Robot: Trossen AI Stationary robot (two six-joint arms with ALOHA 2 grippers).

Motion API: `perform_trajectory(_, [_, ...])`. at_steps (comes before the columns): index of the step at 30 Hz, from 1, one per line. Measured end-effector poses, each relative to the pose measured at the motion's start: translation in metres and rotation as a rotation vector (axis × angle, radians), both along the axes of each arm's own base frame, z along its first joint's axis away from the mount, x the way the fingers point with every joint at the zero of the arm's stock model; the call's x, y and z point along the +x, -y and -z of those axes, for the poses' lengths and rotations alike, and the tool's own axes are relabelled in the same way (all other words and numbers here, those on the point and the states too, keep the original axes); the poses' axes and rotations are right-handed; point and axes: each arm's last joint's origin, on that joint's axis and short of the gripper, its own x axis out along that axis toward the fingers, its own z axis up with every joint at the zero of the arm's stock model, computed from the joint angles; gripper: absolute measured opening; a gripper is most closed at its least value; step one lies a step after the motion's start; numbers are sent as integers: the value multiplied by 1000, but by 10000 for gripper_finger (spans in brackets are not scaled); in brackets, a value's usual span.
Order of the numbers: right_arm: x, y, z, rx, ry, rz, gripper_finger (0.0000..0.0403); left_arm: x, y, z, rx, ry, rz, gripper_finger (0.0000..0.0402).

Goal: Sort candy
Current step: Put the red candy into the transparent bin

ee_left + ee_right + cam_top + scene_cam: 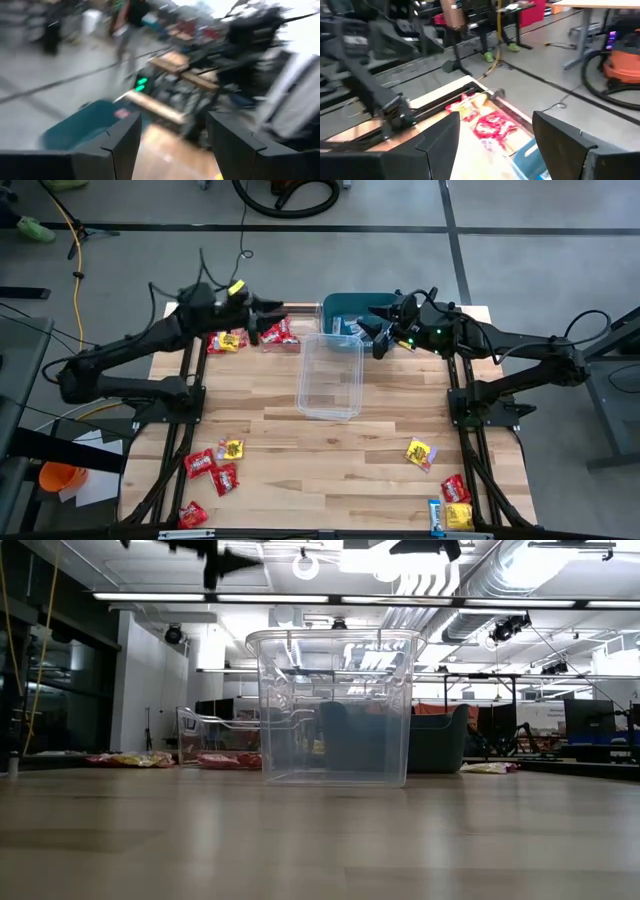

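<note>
A: Where is the candy (222, 465)?
B: Scattered on the worktop (330, 460): red and yellow packets near the front left, more at the front right corner, and a pile of red ones (278, 333) at the back left, with others beside it.
A: And the bins?
B: A clear tub (330, 375) stands mid-worktop; a teal bin (340, 308) sits just behind it.
A: The grippers?
B: The left gripper (272, 310) is above the back pile, jaws apart, holding nothing. The right gripper (378, 332) is over the teal bin, fingers spread, empty.
</note>
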Motion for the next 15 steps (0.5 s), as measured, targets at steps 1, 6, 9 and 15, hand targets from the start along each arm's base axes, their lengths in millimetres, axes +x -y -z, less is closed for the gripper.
perform_trajectory(1, [0,0,0,3,0,-17,245,1,9,-4,17,23,31,211])
perform_trajectory(6, [2,-3,0,22,0,-129,245,13,48,-5,112,16,61,211])
perform_trajectory(9, [2,-5,0,28,-2,-196,245,25,67,0,146,-9,68,211])
perform_trajectory(15, [3,-8,0,32,-5,-310,245,55,89,2,172,124,135,212])
